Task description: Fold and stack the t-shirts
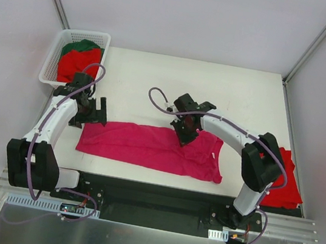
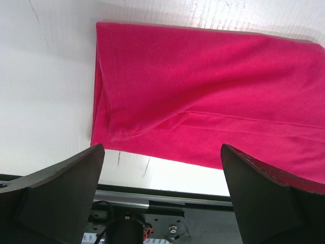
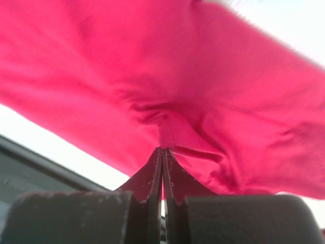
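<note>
Lying across the near half of the flat white table [image 1: 217, 87]: one magenta-pink short-sleeved cloth t-shirt [image 1: 141, 146], doubled lengthwise into a long band, its narrow hemmed end to the left and its wider end to the right.

Right gripper [image 1: 185, 139], black, two-fingered: jaws pressed together on a pinch of the magenta cloth between the band's far and near edges, right of the middle. In the wrist view the fabric puckers into wrinkles around the tips.

Left gripper [image 1: 95, 114], black, two-fingered: jaws spread wide, holding nothing, at the far-left corner of the band. Its wrist view shows the stitched hem end lying between the two fingers; whether they touch the cloth cannot be told.

White plastic lattice basket [image 1: 53, 56], far left corner of the table: holds one bright red t-shirt [image 1: 76, 66] and one dark green t-shirt [image 1: 83, 45] on its far side, both crumpled.

Second bright red t-shirt [image 1: 285, 186], flat at the table's near right edge, partly hidden behind the right arm, apart from the magenta one.
</note>
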Motion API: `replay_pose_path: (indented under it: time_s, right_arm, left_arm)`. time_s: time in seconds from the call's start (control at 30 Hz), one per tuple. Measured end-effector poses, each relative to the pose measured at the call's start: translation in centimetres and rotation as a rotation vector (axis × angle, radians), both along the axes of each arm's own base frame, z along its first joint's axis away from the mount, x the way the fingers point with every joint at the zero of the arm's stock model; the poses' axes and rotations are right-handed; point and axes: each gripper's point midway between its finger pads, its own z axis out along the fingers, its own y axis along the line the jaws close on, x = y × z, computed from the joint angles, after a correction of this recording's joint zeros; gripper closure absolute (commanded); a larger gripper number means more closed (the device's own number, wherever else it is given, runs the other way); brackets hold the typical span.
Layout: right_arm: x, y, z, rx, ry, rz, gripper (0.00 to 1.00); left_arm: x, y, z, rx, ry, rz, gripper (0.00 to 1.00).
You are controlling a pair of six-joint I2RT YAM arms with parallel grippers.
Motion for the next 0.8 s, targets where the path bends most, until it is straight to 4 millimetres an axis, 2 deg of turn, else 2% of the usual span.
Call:
replay_pose_path:
  time_s: [0.1,0.3,0.37,0.47,0.5,0.53,0.57,0.7,0.8]
  right_arm:
    - [-1.6,0.2,0.8,0.008,0.008,0.013,0.99]
    - [-6.2,1.3,2.3,0.013,0.04,0.076,0.99]
    - [-7.2,1.6,2.4,0.008,0.052,0.092,0.99]
    - [-8.8,1.7,2.2,-0.014,0.074,0.11,0.93]
    - [-9.3,1.6,2.1,-0.022,0.083,0.114,0.87]
    - [-9.7,1.6,2.1,-0.029,0.09,0.118,0.74]
    - [-10.2,1.7,2.1,-0.034,0.097,0.123,0.05]
    - [-11.7,1.7,2.0,-0.062,0.107,0.145,0.04]
    - [-11.5,1.0,2.1,-0.109,0.067,0.144,0.04]
  left_arm:
    - [0.0,0.0,-0.1,0.0,0.006,0.0,0.01]
    - [0.0,0.0,-0.3,0.0,0.013,0.0,0.01]
    - [0.0,0.0,-0.3,0.0,0.015,0.0,0.01]
    - [0.0,0.0,-0.3,0.0,0.015,0.0,0.01]
    - [0.0,0.0,-0.3,0.0,0.015,0.001,0.01]
    - [0.0,0.0,-0.3,0.0,0.015,0.001,0.01]
    - [0.0,0.0,-0.3,0.0,0.015,0.001,0.01]
    - [0.0,0.0,-0.3,0.0,0.015,0.001,0.01]
    - [0.0,0.0,-0.3,0.0,0.015,0.0,0.01]
